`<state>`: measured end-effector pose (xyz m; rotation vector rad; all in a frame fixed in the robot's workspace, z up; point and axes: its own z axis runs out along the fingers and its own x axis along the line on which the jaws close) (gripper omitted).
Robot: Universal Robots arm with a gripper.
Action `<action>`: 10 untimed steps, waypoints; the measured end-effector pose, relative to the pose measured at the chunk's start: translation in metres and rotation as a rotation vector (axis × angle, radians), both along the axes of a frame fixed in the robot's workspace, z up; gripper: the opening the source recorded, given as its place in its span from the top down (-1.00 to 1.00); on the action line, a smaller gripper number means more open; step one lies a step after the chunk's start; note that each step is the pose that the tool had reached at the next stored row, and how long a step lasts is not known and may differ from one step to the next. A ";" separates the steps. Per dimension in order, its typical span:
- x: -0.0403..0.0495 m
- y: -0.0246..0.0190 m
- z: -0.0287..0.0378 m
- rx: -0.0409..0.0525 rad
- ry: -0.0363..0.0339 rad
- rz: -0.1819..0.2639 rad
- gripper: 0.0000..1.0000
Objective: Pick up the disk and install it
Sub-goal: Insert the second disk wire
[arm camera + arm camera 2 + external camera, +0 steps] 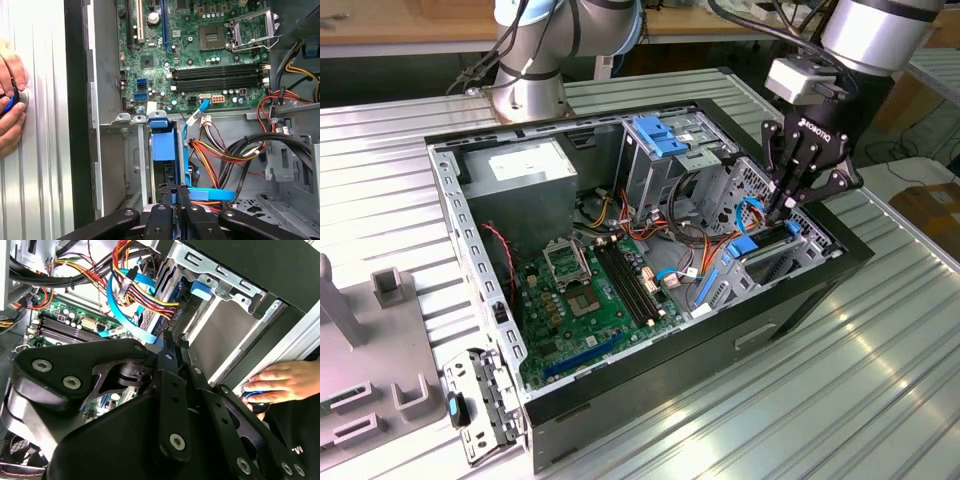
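The disk (744, 246) sits edge-up in the drive bay at the open computer case's (840, 262) front corner, on the exterior view's right. Its blue carrier rail (162, 142) shows in the first wrist view, running down into the slot. My gripper (781, 208) hangs straight over that bay, black fingers shut together. Their tips (175, 191) rest at the top edge of the disk beside a blue rail piece (212, 194). I cannot see whether they pinch the rail or only touch it. In the second wrist view the gripper (172, 342) points into the bay past the cables.
Orange, red and blue cables (220, 150) hang close beside the fingers. The motherboard (590, 290) lies on the case floor. A tall metal bay with a blue bracket (660, 135) stands behind. A person's hand (280, 382) rests on the table outside the case wall. Grey fixtures (380, 350) sit far left.
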<state>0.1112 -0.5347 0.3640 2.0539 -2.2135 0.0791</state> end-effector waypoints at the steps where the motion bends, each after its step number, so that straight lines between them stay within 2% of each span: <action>1: -0.0007 -0.0006 -0.0004 0.0021 -0.0028 0.001 0.68; 10: -0.0011 -0.0012 -0.0006 0.0031 -0.0044 0.001 0.68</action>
